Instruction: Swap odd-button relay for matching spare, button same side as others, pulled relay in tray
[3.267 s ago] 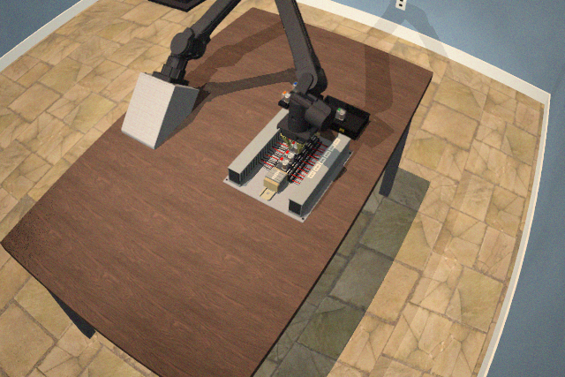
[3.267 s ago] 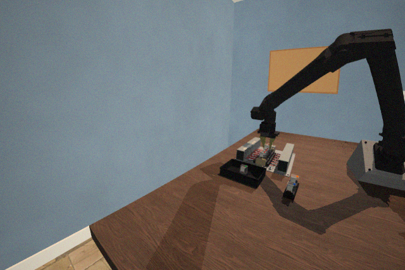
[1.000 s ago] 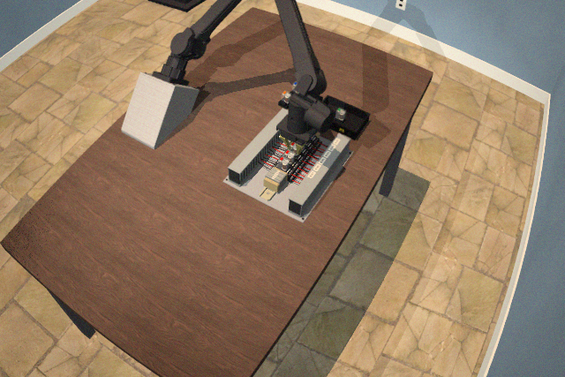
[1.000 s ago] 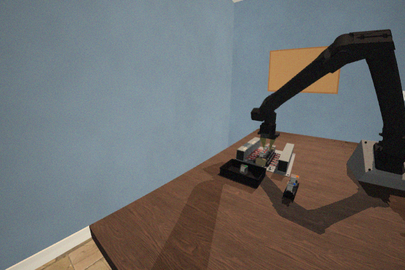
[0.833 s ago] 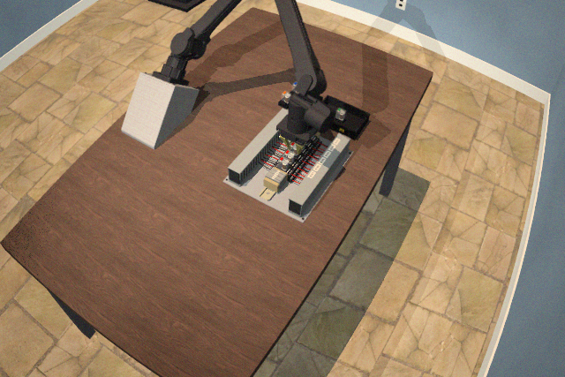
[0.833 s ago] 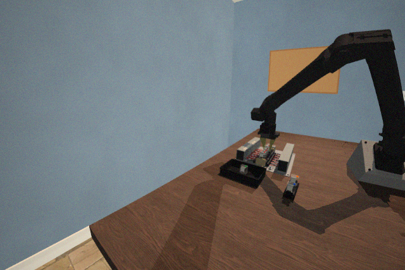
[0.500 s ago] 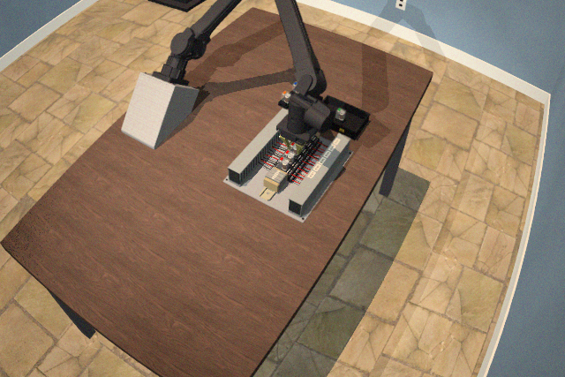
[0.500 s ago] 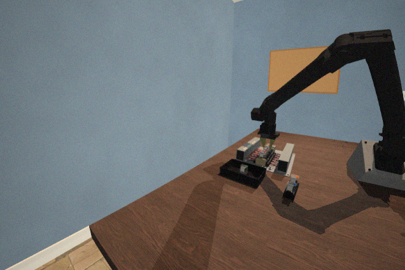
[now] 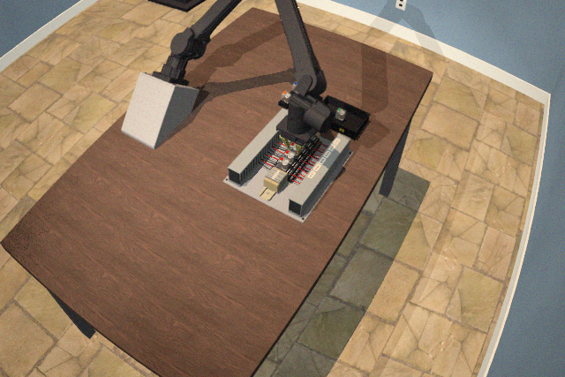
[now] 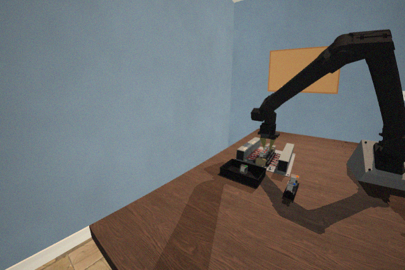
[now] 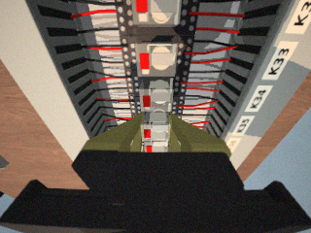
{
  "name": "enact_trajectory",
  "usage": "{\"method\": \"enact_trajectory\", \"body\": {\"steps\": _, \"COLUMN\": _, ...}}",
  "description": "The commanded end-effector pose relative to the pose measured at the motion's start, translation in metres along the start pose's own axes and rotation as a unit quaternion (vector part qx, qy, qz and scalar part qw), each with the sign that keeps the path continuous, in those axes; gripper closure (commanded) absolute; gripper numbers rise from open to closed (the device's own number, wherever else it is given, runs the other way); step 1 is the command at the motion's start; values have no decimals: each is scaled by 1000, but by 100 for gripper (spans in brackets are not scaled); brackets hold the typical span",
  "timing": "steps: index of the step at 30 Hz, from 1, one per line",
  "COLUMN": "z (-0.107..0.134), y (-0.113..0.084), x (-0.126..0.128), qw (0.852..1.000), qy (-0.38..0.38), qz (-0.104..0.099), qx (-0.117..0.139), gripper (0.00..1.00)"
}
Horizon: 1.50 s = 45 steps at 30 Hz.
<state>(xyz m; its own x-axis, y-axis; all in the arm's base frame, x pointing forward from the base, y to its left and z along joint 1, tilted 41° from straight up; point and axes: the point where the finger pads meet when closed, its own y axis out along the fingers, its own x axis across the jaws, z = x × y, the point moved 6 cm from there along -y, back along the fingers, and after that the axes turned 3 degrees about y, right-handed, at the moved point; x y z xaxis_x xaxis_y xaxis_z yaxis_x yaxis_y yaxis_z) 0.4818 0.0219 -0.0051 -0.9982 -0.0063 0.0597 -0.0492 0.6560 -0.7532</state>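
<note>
My gripper (image 9: 290, 142) (image 10: 267, 148) (image 11: 155, 116) points down into the relay row, shut on a clear-cased relay with a red test button (image 11: 147, 133). The button is on the left in the wrist view, like those of the other row relays, such as the near one (image 11: 160, 58). All row buttons that show are red. The fingers partly hide the held relay; whether its top is level with the others I cannot tell. A relay with a green button (image 9: 341, 113) (image 10: 243, 169) lies in the black tray (image 10: 238, 177).
Grey slotted ducts (image 9: 255, 149) (image 10: 287, 152) flank the row on both sides, with red and black wires between. A small black holder (image 10: 289, 195) beyond the panel's end carries relays with an orange button (image 9: 285, 93) (image 10: 297, 176) and a blue button (image 9: 295, 83) (image 10: 294, 184).
</note>
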Motion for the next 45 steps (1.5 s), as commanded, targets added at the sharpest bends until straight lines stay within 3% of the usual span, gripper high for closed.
{"method": "enact_trajectory", "body": {"steps": 1, "z": -2, "y": -8, "x": -13, "qw": 1000, "qy": -8, "qz": 18, "qx": 0, "gripper": 100}}
{"method": "enact_trajectory", "body": {"steps": 45, "z": -3, "y": -13, "x": -18, "qw": 1000, "qy": -10, "qz": 20, "qx": 0, "gripper": 100}}
